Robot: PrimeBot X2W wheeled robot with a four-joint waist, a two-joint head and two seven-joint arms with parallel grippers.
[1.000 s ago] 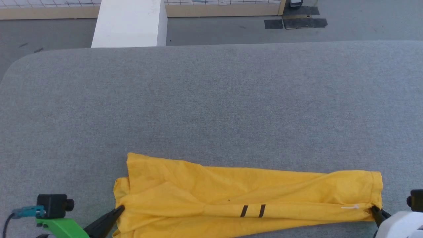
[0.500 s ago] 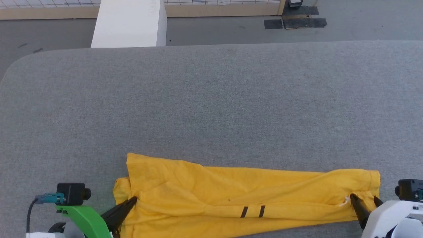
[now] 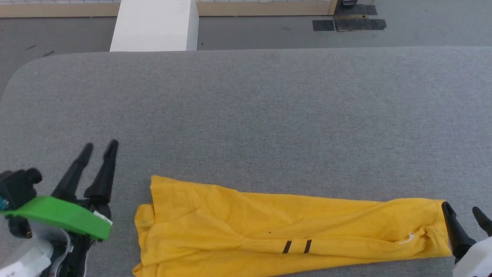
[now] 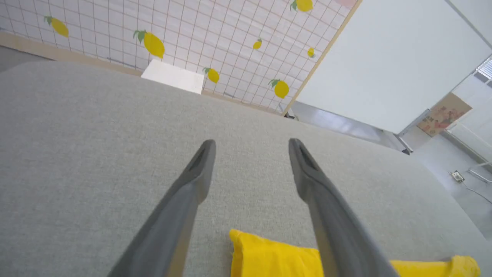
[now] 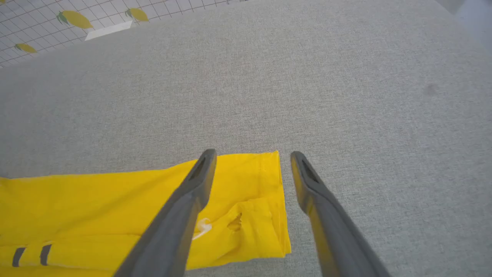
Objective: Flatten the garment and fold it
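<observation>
The yellow garment (image 3: 284, 229) lies on the grey table as a long, wrinkled band near the front edge, with two short black stripes showing on it. My left gripper (image 3: 100, 146) is open and raised, off to the left of the cloth's left end, holding nothing. In the left wrist view the garment (image 4: 269, 256) lies below the left gripper (image 4: 250, 144). My right gripper (image 3: 461, 209) is open at the cloth's right end. In the right wrist view the right gripper (image 5: 250, 156) stands open above the garment's (image 5: 115, 204) hem, with nothing between its fingers.
The grey padded table (image 3: 246, 115) stretches wide beyond the garment. A white block (image 3: 153, 25) stands on the floor past the far edge, with dark floor mats (image 3: 349, 23) to its right. A lemon-print grid wall (image 4: 192, 38) rises behind.
Both grippers have opened and let go of the garment's ends. The left gripper has lifted and moved left, away from the cloth. The right gripper has backed off to the hem's edge.
</observation>
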